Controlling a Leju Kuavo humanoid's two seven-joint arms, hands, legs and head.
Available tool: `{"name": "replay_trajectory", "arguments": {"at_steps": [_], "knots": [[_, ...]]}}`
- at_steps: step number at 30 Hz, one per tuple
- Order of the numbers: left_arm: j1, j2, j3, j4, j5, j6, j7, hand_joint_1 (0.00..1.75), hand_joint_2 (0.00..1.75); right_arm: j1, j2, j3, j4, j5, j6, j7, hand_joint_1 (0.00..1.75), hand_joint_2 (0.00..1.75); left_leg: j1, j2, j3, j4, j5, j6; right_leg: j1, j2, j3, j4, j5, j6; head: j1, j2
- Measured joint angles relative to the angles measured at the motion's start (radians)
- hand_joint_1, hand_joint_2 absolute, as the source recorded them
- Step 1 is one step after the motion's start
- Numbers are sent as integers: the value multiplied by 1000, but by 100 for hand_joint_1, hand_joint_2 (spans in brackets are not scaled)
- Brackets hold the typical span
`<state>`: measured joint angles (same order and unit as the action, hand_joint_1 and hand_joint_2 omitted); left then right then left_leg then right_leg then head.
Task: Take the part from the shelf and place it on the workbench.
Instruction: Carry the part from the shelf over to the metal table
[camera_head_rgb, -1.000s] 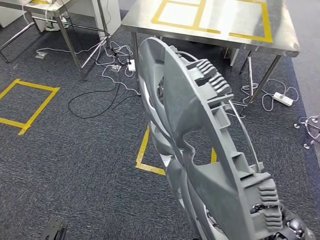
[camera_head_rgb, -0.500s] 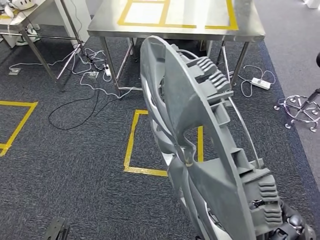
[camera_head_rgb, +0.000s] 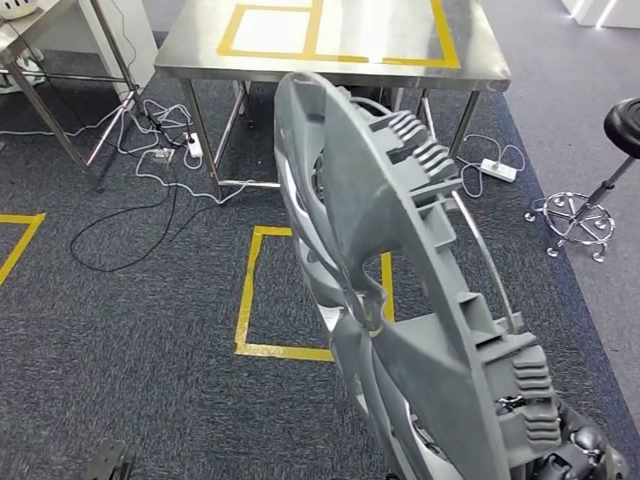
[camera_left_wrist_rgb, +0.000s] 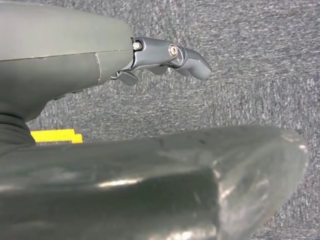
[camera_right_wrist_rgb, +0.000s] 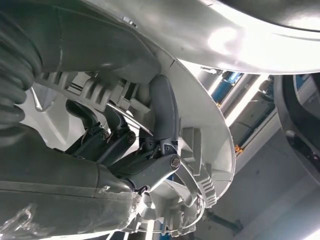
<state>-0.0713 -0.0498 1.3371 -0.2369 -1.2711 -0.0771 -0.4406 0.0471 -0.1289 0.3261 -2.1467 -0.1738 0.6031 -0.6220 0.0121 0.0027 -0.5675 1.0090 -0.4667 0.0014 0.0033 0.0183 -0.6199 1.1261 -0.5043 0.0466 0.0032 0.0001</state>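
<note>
Part (camera_head_rgb: 392, 300) off shelf, held upright in right hand (camera_head_rgb: 577, 450), fingers (camera_right_wrist_rgb: 162, 115) hooked through rim; left hand (camera_left_wrist_rgb: 170, 55) hanging empty, fingers apart; workbench (camera_head_rgb: 377, 62) ahead, well apart; approach and placing left.

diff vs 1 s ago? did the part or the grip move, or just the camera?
Mostly the camera: the whole scene has shifted, so the robot is turning or walking. The steel workbench now sits more centred ahead, and a black stool has come into view. The grey part stays put in the picture, still gripped by the right hand. The left hand holds nothing.
</note>
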Motion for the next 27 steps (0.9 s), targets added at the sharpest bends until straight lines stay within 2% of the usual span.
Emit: {"name": "replay_trajectory", "arguments": {"at_steps": [2,3,4,5,7,8,9,10,13,14,16,18,19,20,21,23,24,25,27], "knots": [[1,0,0,0,0,0,0,0,0,-1,0,0,1,0,0,0,175,175,-2,0,9,0,-9,5,0,-5,-79,136,-52,4,3,0],[1,0,0,0,0,0,0,0,0,-1,0,0,1,0,-1,0,175,175,-3,1,15,0,-15,6,-1,-6,-114,186,-65,5,3,0],[1,1,0,0,0,0,0,0,0,0,0,0,2,0,-1,0,175,175,-4,0,22,0,-21,6,-1,-7,-133,201,-57,5,4,0],[2,1,0,0,0,0,0,0,0,0,0,0,2,0,-1,0,175,175,-4,0,32,0,-29,5,-1,-7,-132,176,-31,3,4,0],[3,1,0,0,0,0,0,0,0,0,0,0,2,0,-1,0,175,175,-4,0,56,0,-47,1,-1,-11,-89,44,57,-2,5,0],[3,1,0,0,0,0,0,0,0,0,0,0,3,0,-1,0,175,175,-5,0,65,1,-56,-4,0,-13,-68,-17,85,-6,6,0],[3,1,0,0,0,0,0,0,0,-1,0,0,3,0,-1,0,175,175,-5,0,70,0,-63,-9,3,-16,-53,-57,100,-12,6,0],[3,1,0,0,0,0,0,0,0,-1,0,0,4,0,-2,0,175,175,-5,0,73,0,-68,-16,5,-17,-48,-73,103,-19,6,0],[-1,-1,0,0,-1,0,0,0,0,-1,2,-1,3,1,-4,1,175,175,-3,2,78,15,-69,-34,6,-13,-30,-79,94,-38,6,0],[-4,-2,0,0,-1,-1,-1,0,0,-3,2,-1,3,1,-6,2,175,175,-3,1,61,48,-66,-38,4,-13,-21,-81,89,-42,5,0],[-6,-3,-1,0,-2,-1,-2,0,0,-7,5,-1,2,1,-9,2,175,175,-3,1,-13,166,-83,-44,2,-12,-4,-84,76,-50,5,0],[-2,-1,-1,0,-2,-1,-3,0,0,-8,6,-1,2,1,-10,2,175,175,-3,1,-102,275,-135,-49,2,-10,15,-84,58,-54,4,0],[0,0,-1,0,-2,-1,-3,0,0,-8,6,-1,2,1,-11,2,175,175,-3,1,-132,295,-152,-50,2,-8,28,-84,48,-55,5,0],[1,0,-1,0,-2,-1,-3,0,0,-8,6,-1,2,1,-11,3,175,175,-3,1,-146,283,-147,-50,2,-7,42,-84,38,-54,4,0],[2,1,-1,0,-3,-1,-3,0,0,-9,7,-1,2,1,-11,3,175,175,-3,1,-145,244,-117,-48,1,-6,58,-85,27,-53,4,0],[3,2,-1,0,-3,-1,-4,0,0,-10,7,-2,3,1,-12,3,175,175,-3,1,-123,118,-12,-45,2,-4,82,-84,4,-46,3,0],[3,2,-1,0,-3,0,-4,0,0,-11,7,-2,3,1,-13,3,175,175,-4,1,-112,67,30,-41,3,-3,90,-86,-8,-40,3,0],[4,2,-1,0,-3,0,-5,0,0,-12,7,-3,3,2,-14,3,175,175,-4,2,-105,31,58,-37,4,-1,99,-87,-16,-34,2,0],[2,1,-1,0,-3,0,-6,0,0,-12,8,-4,3,3,-15,3,175,175,-4,1,-95,12,67,-24,6,1,119,-96,-25,-20,3,0]]}}
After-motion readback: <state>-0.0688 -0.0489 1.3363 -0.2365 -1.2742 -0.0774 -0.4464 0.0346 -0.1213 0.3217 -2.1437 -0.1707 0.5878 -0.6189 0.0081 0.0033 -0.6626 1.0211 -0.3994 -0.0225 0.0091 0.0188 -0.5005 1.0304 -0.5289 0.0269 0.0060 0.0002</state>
